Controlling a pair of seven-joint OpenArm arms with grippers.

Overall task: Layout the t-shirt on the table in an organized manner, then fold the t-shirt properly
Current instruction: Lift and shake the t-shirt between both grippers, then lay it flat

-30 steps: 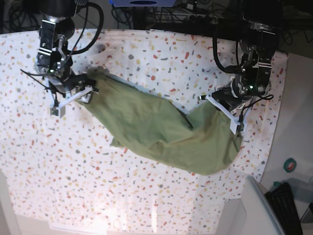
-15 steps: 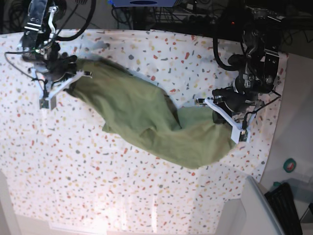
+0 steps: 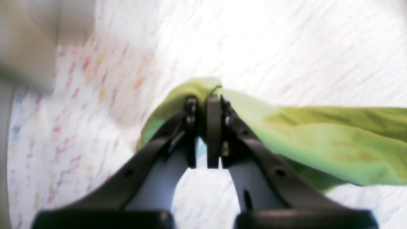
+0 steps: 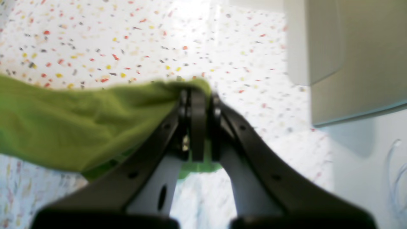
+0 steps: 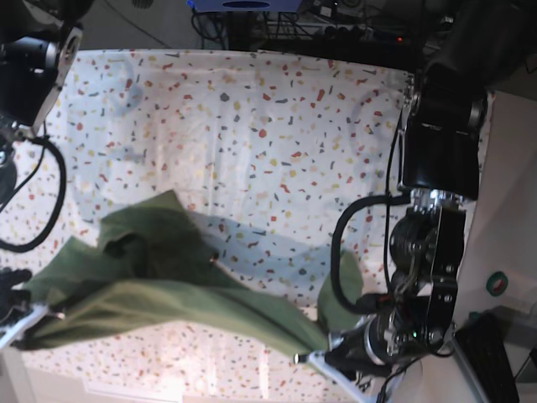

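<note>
Moved: I've hauled the t-shirt (image 5: 168, 294) toward the table's (image 5: 252, 126) far edge.
Left jaws (image 3: 206, 105): pinching fabric.
Right jaws (image 4: 197, 95): clamped on fabric.

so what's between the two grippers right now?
Only the t-shirt, stretched between the left gripper and right gripper, each shut on an end. Base view shows it above the table.

The t-shirt (image 5: 168, 294) is soft, matt olive cloth; the worktop (image 5: 252, 126) is glossy white with coloured flecks.
</note>
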